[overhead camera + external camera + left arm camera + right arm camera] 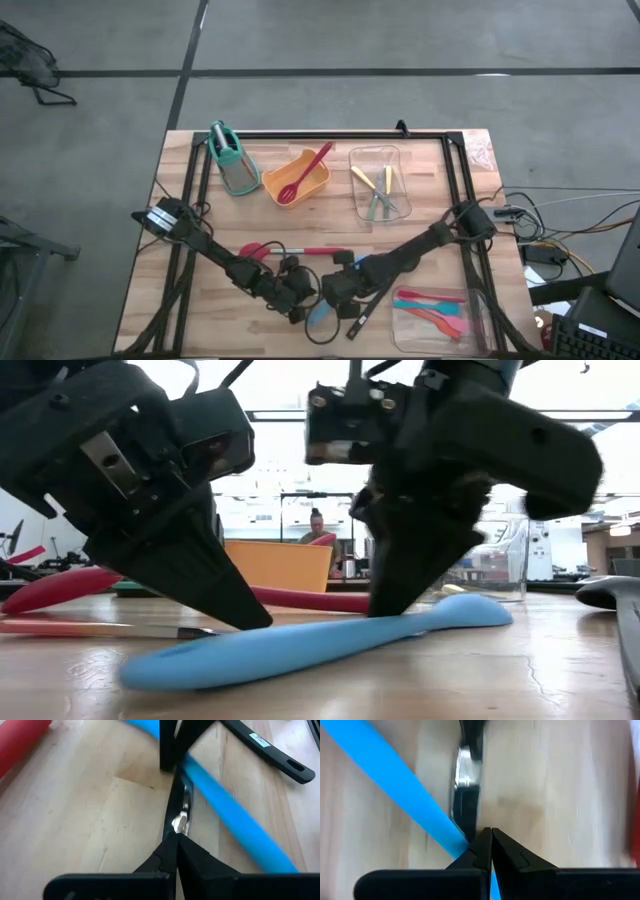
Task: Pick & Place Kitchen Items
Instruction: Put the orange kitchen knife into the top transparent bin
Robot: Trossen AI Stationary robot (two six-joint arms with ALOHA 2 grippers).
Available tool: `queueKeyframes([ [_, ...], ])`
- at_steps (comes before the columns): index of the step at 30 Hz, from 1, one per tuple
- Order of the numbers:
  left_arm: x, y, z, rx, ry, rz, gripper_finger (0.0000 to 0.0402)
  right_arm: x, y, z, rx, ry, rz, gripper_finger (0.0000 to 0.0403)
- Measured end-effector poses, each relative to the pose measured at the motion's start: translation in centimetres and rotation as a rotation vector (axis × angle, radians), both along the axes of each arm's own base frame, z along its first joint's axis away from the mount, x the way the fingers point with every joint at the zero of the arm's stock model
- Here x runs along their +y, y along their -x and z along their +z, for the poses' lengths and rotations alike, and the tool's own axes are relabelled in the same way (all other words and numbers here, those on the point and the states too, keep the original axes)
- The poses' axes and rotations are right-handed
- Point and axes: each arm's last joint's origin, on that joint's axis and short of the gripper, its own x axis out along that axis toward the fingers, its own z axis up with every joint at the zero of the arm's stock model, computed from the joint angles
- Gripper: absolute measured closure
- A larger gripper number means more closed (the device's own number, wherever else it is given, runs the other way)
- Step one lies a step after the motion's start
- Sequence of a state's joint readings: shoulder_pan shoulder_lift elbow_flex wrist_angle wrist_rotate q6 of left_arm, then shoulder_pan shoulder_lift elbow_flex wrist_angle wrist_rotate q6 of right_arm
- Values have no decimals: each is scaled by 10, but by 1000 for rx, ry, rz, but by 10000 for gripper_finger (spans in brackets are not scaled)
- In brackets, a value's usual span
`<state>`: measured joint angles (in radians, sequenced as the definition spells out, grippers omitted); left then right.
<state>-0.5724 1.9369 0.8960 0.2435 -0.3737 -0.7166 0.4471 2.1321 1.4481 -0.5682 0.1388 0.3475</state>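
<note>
Blue, the spatula (300, 645) lay flat near the table's (200, 300) front edge, between both arms. The left gripper (245, 615) and right gripper (385, 605) stood tips-down against it, jaws pressed together, holding nothing. Beyond lay a red spoon (290, 251), open wood, then the orange tub (300, 180).

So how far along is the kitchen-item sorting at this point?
Partly done. A red spoon lies in the orange tub, and yellow and green pieces and pink and teal utensils sit in clear trays. Both shut tools, left tool and right tool, press at the light blue spatula flat on the table. A long red utensil remains loose.
</note>
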Motion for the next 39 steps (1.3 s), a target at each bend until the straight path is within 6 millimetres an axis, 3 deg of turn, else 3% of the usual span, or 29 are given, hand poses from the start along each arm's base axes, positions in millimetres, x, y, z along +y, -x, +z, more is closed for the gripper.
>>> queueKeyframes([
  [9, 4, 7, -8, 35, 12, 27, 395, 4, 24, 10, 142, 43, -9, 394],
  [18, -2, 21, -16, 105, 38, 2, 395, 3, 25, 11, 94, 144, -38, 394],
  [29, -26, 36, -17, 245, 200, -303, 393, 4, 11, 30, -50, 252, -74, 394],
  [39, -33, 40, -15, 238, 237, -349, 389, 14, -11, 46, -278, 223, 9, 394],
])
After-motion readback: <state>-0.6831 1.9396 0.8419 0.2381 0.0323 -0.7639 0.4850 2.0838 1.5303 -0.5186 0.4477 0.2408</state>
